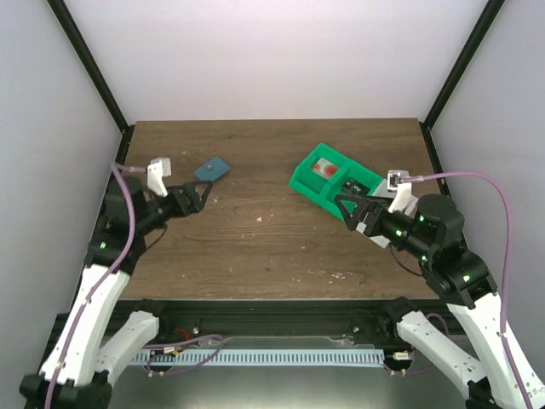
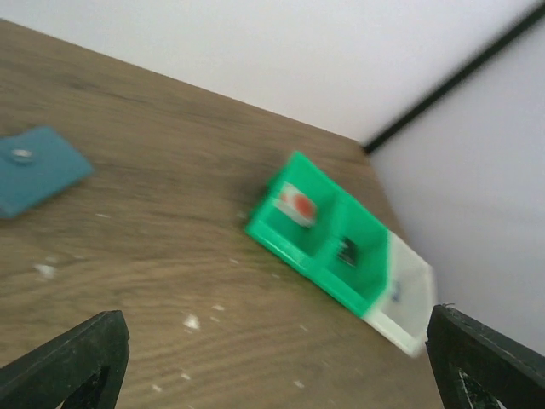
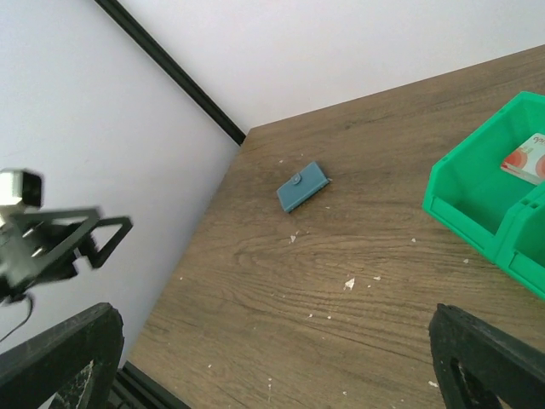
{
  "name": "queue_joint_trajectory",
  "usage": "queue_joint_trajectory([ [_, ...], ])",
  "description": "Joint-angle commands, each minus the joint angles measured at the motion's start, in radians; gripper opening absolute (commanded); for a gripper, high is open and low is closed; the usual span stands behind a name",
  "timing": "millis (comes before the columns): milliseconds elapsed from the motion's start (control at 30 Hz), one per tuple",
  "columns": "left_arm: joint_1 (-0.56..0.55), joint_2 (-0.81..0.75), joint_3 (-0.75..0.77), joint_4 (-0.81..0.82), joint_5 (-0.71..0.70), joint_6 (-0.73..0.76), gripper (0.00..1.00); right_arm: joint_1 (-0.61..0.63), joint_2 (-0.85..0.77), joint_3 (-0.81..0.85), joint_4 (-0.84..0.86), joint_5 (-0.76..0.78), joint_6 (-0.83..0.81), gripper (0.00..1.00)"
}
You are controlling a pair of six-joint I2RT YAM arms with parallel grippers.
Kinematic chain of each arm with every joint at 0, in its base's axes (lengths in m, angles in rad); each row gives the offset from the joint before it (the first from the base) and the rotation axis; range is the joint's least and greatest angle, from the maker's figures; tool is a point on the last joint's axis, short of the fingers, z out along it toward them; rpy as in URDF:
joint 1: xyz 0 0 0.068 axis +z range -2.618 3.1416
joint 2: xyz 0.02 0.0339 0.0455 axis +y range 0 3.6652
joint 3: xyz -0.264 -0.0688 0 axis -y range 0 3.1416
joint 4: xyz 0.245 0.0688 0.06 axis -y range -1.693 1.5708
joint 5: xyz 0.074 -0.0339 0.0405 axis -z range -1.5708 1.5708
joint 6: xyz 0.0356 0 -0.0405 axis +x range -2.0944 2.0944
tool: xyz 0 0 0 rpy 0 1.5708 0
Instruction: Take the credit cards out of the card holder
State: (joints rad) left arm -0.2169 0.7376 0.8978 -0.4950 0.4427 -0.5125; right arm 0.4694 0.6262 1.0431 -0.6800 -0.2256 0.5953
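The card holder (image 1: 212,169) is a closed teal wallet with a snap, lying flat at the far left of the table. It also shows in the left wrist view (image 2: 34,169) and the right wrist view (image 3: 303,187). A pale credit card with a red mark (image 1: 324,168) lies in the far compartment of the green bin, and shows in both wrist views (image 2: 297,204) (image 3: 528,158). Any cards inside the wallet are hidden. My left gripper (image 1: 203,194) is open and empty, held high above the table. My right gripper (image 1: 347,211) is open and empty high above the table.
A green compartment bin (image 1: 306,183) with a white end section stands right of centre (image 2: 281,243) (image 3: 451,204). A small dark item (image 2: 347,251) sits in its middle compartment. White specks dot the wood. Walls and black posts ring the table.
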Motion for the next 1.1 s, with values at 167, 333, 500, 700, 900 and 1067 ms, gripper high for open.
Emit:
queue_joint_trajectory([
  [167,0.147,0.588,0.260,0.121,-0.201,0.037,0.90,0.011,-0.023,-0.004,-0.031,-0.024,-0.025,1.00],
  [333,0.196,0.883,0.382,0.221,-0.194,0.068,0.81,0.011,-0.041,0.007,-0.049,-0.016,-0.016,1.00],
  [500,0.206,1.179,0.595,0.152,-0.179,0.136,0.78,0.011,-0.054,0.003,-0.034,-0.021,0.006,0.99],
  [700,0.214,1.314,0.697,0.182,-0.110,0.201,0.77,0.011,-0.052,-0.026,-0.022,-0.047,0.034,1.00],
  [900,0.215,1.488,0.816,0.110,-0.037,0.230,0.72,0.011,-0.051,-0.020,-0.027,-0.040,0.038,1.00],
  [1067,0.212,1.525,0.812,0.113,-0.002,0.224,0.69,0.011,-0.054,-0.005,-0.044,-0.027,0.030,1.00],
])
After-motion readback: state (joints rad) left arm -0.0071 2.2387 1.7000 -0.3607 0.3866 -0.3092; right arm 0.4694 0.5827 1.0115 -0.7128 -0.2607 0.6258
